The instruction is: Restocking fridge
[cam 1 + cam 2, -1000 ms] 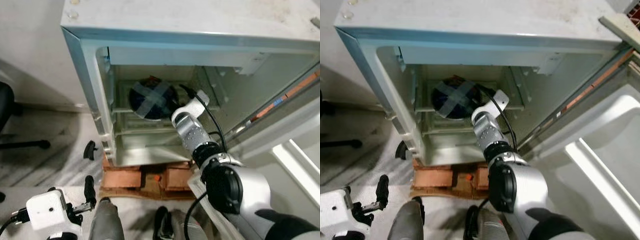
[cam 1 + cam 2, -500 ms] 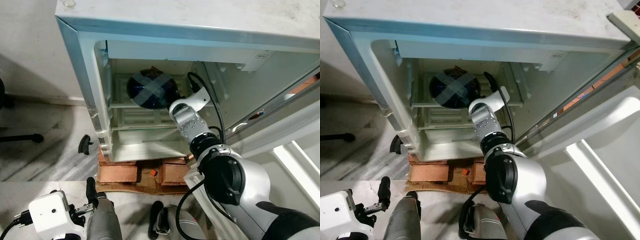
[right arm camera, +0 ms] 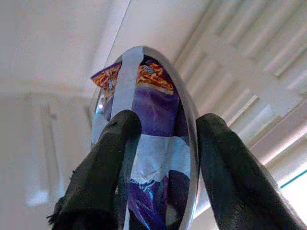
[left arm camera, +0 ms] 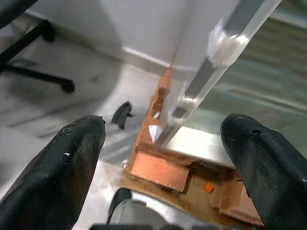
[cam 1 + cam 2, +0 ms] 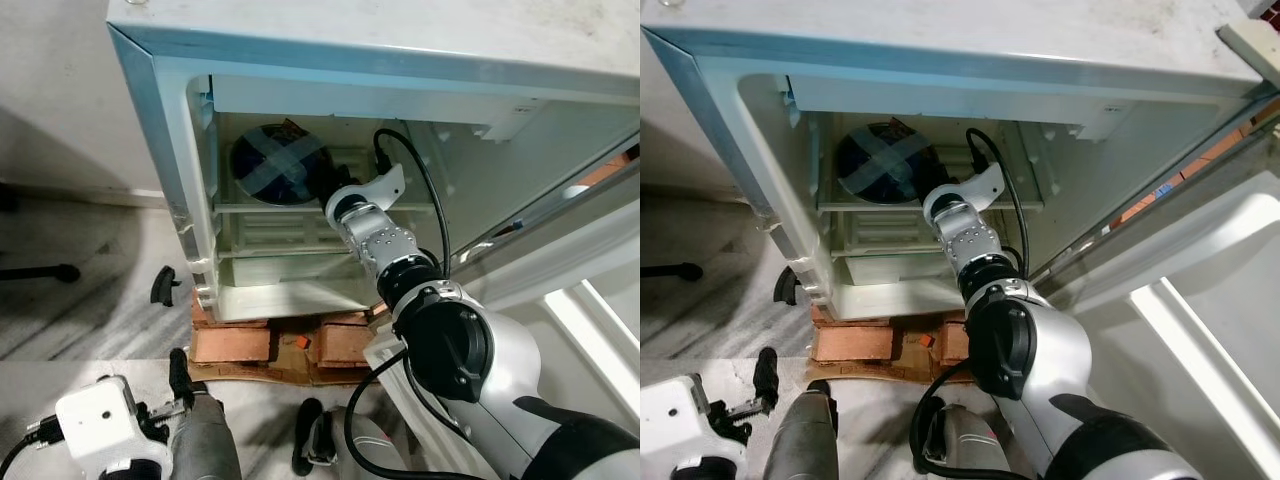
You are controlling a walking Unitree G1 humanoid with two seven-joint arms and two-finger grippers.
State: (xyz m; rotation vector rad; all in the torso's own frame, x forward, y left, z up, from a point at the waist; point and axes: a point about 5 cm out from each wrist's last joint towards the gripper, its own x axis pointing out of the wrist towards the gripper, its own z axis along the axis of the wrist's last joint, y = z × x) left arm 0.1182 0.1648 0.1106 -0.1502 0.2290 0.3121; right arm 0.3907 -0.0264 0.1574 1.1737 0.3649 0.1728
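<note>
Right gripper [image 3: 158, 163] reaching deep into the open fridge [image 5: 180, 200], fingers [image 3: 112, 153] closed around the rim of a round bowl [image 5: 278, 165] sealed with crossed grey tape over a purple snack packet. Bowl held open side up, just ahead of the fingertips and above the upper wire shelf [image 5: 300, 208], close to the back wall and toward the hinge-free side panel. Whether its underside already rests on the shelf cannot be told. Below the gripper, a second shelf and the bare fridge floor; further out, the fridge standing on bricks [image 5: 235, 345], with the door [image 5: 1200, 300] swung wide to the right of the arm. Step in hand, by the look of it: placing the bowl on the upper shelf, near its end. Next move probably calls for lowering the bowl until the shelf bears it, then parting the fingers and drawing the arm straight back without snagging the wires or the cable along the wrist. Left gripper [image 4: 163, 143] idle, low by the floor, fingers spread wide apart, holding nothing.
</note>
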